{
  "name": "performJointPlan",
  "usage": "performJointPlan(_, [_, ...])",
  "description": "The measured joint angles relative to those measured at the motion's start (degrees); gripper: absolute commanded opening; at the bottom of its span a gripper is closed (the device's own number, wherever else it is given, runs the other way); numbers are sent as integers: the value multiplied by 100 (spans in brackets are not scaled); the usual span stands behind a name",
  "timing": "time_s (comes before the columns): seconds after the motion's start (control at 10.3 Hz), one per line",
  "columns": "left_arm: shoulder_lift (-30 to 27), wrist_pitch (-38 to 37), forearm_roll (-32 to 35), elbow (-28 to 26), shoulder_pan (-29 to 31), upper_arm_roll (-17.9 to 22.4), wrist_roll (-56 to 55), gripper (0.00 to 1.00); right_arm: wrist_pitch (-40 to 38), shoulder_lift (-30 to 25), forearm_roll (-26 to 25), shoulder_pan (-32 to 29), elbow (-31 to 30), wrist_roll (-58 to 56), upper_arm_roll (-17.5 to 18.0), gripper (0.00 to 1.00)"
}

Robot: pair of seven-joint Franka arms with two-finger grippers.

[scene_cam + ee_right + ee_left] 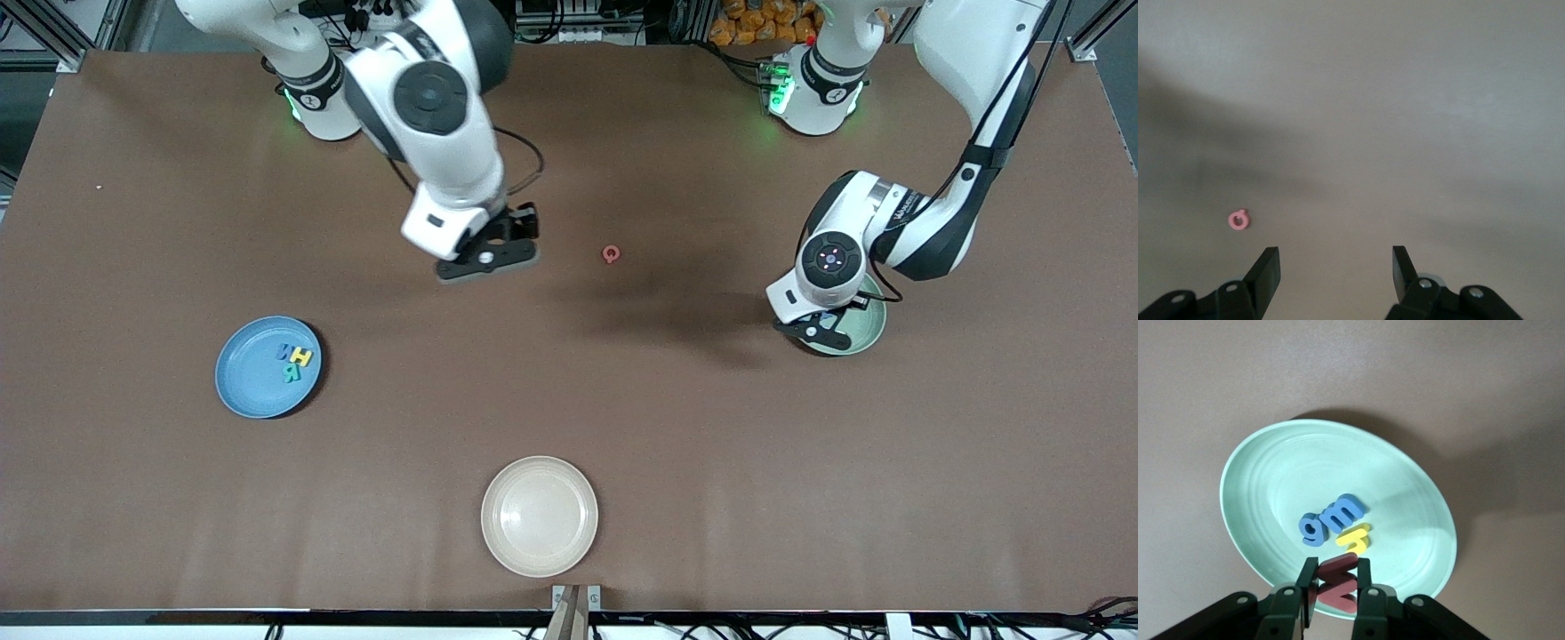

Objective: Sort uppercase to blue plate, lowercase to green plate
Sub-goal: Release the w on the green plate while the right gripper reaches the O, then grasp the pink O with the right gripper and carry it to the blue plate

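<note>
We see the left gripper (1335, 587) over the green plate (869, 336) at the left arm's end of the tabletop (711, 427), its jaws pinching the red lowercase letter (1336, 583) just above the plate's rim. Inside that plate lie the blue g (1313, 528) and the blue m (1345, 513) touching each other, with the yellow h (1355, 537) just beside them.

The right gripper (1337, 267) hangs over bare tabletop toward the middle, its jaws spread wide with nothing between them. The red Q (610, 254) lies alone on the tabletop near it, toward the left arm's end.

The blue plate (244, 378) sits toward the right arm's end and holds the blue W (285, 351), the yellow H (302, 357) and the teal R (292, 373), clustered so closely that they seem to touch. A cream plate (539, 516) sits nearest the front camera.
</note>
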Motion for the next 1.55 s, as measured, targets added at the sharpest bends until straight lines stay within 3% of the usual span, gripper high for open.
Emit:
performJointPlan(0.48, [-120, -9, -729, 155, 38, 216, -151, 100, 1184, 980, 2, 851, -26, 1138, 7, 75])
performJointPlan(1.06, [-1346, -490, -2128, 1178, 999, 277, -65, 100, 2191, 1686, 3, 1286, -181, 1662, 11, 75])
performJointPlan(1.55, [-1509, -1920, -2187, 2512, 1347, 287, 333, 100, 2444, 1963, 3, 1551, -262, 1887, 11, 74])
